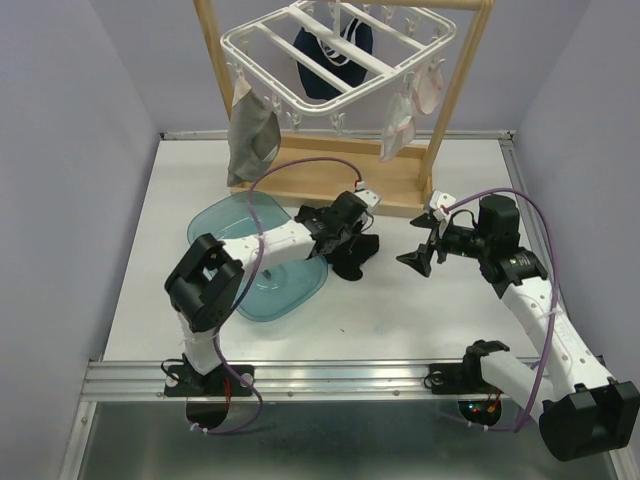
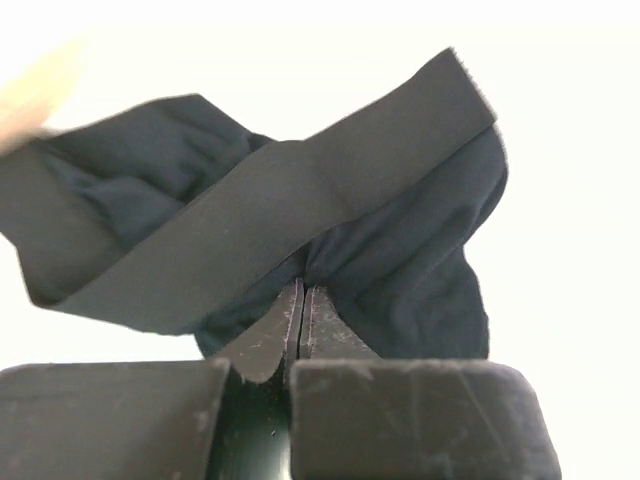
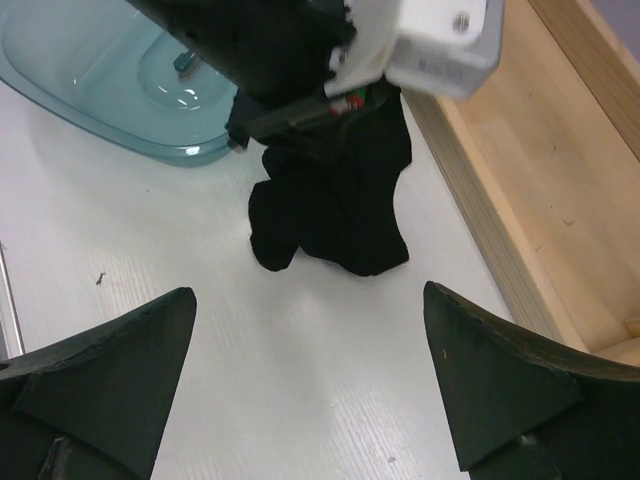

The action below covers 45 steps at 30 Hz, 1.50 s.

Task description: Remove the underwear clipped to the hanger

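White tabletop carries the black underwear, off the hanger beside the teal basin, our left gripper pinched onto one thin fold (right gripper gaping, empty), so we fear it slipping mid-lift.

The hanger is white plastic. At its left corner hangs a grey garment. Under its middle is a navy garment with white print, possibly stripes. On its right are pale pink-white pieces. Below the hanger are a pale wooden stand, a white table, black underwear and a translucent teal dish.
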{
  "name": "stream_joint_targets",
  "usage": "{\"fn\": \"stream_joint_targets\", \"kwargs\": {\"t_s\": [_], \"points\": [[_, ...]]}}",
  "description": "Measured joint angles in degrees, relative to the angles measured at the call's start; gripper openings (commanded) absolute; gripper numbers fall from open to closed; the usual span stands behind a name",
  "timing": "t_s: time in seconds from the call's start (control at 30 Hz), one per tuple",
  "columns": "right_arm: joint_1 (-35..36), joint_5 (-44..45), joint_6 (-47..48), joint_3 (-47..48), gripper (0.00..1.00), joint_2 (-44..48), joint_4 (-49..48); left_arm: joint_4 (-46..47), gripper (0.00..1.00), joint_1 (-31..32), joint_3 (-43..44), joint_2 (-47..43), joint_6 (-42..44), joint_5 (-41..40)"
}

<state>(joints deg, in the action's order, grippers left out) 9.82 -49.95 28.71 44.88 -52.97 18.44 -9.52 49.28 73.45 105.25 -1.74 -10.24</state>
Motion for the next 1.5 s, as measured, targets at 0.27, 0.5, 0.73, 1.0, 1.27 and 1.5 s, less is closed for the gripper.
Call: {"fn": "stream_joint_targets", "kwargs": {"t_s": [0.27, 0.5, 0.73, 1.0, 1.27, 1.5], "points": [[-0.42, 0.04, 0.00, 0.00, 1.00, 0.24, -0.02, 6.38, 0.00, 0.17, -3.56, -20.46, 0.22, 0.79], [-0.50, 0.04, 0.00, 0.00, 1.00, 0.22, -0.02, 9.01, 0.00, 0.17, -8.92, -38.29, 0.48, -5.33], [-0.61, 0.07, 0.00, 0.00, 1.00, 0.02, -0.02, 8.83, 0.00, 0.15, -11.74, -53.00, 2.93, -16.50], [-0.83, 0.24, 0.00, 0.00, 1.00, -0.63, -0.02, 7.98, 0.00, -0.33, -14.78, -59.34, 5.60, -27.45], [-1.31, 0.26, 0.00, 0.00, 1.00, -0.79, 0.00, 7.32, 0.00, -4.70, -22.16, -57.05, 4.33, -25.88], [-1.66, 0.24, -0.02, 0.00, 1.00, -0.79, 0.00, 7.13, 0.00, -10.16, -25.09, -55.93, 1.97, -19.80]]}}
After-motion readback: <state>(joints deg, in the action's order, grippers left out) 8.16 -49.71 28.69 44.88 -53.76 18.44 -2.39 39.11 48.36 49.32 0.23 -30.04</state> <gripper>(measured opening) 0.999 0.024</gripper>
